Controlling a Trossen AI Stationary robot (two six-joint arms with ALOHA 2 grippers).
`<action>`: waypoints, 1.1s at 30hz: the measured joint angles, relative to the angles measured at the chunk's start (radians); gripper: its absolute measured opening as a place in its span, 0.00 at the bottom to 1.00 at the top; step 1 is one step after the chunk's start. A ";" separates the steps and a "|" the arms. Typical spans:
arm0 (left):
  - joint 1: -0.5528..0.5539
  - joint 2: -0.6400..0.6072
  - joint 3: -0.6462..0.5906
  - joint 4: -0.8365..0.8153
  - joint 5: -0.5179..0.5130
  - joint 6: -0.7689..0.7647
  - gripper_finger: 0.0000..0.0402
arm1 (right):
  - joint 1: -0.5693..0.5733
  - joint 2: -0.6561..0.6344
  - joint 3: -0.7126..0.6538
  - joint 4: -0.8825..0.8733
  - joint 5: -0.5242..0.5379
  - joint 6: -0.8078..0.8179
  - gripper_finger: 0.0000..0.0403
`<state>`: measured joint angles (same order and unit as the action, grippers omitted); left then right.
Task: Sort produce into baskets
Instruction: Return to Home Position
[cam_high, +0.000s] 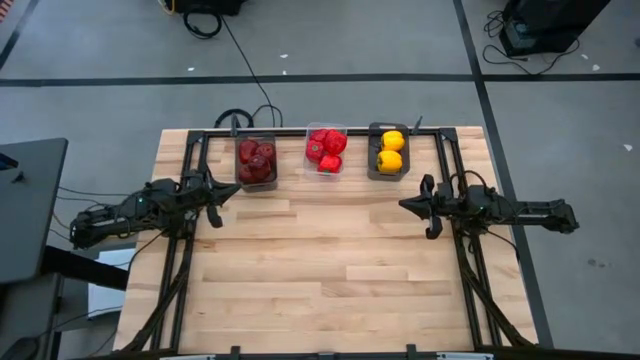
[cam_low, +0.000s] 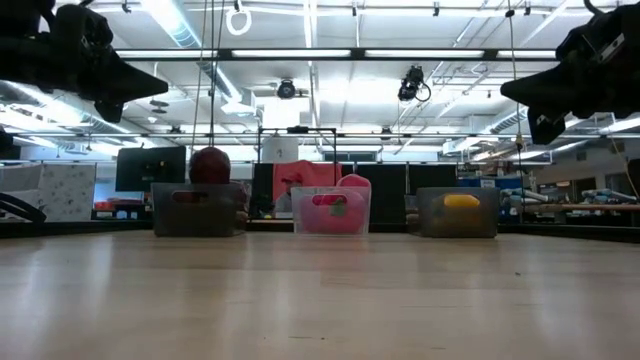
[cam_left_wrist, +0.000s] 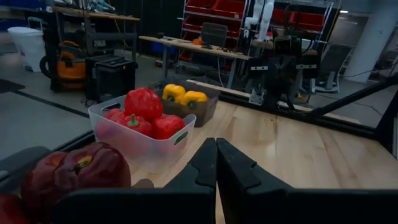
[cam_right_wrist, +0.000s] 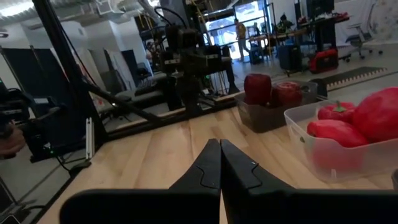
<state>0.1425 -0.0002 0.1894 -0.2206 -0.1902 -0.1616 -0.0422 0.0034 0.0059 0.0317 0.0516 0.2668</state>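
Note:
Three small bins stand in a row at the table's far edge. The left dark grey bin (cam_high: 257, 162) holds dark maroon apples (cam_left_wrist: 78, 171). The clear middle bin (cam_high: 327, 150) holds red peppers (cam_left_wrist: 143, 104). The right dark grey bin (cam_high: 388, 151) holds yellow peppers (cam_high: 390, 152). My left gripper (cam_high: 232, 190) hovers shut and empty at the table's left side, near the maroon bin. My right gripper (cam_high: 405, 204) hovers shut and empty at the right side, nearer than the yellow bin.
A black metal frame (cam_high: 190, 160) runs along the table's far, left and right sides. The bare wooden tabletop (cam_high: 320, 270) stretches from the bins to the near edge. Cables lie on the floor beyond the far edge.

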 joint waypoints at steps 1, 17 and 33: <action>0.000 0.000 -0.009 0.012 0.000 0.000 0.02 | 0.000 -0.001 0.000 0.002 0.000 -0.002 0.02; 0.000 0.000 -0.181 0.248 0.072 -0.005 0.02 | 0.003 0.000 0.000 0.004 0.020 0.000 0.02; -0.002 0.000 -0.181 0.281 0.046 0.069 0.02 | 0.028 0.000 0.000 0.043 0.056 -0.024 0.02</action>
<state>0.1410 -0.0002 0.0082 0.0608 -0.1444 -0.0927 -0.0143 0.0032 0.0063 0.0744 0.1078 0.2426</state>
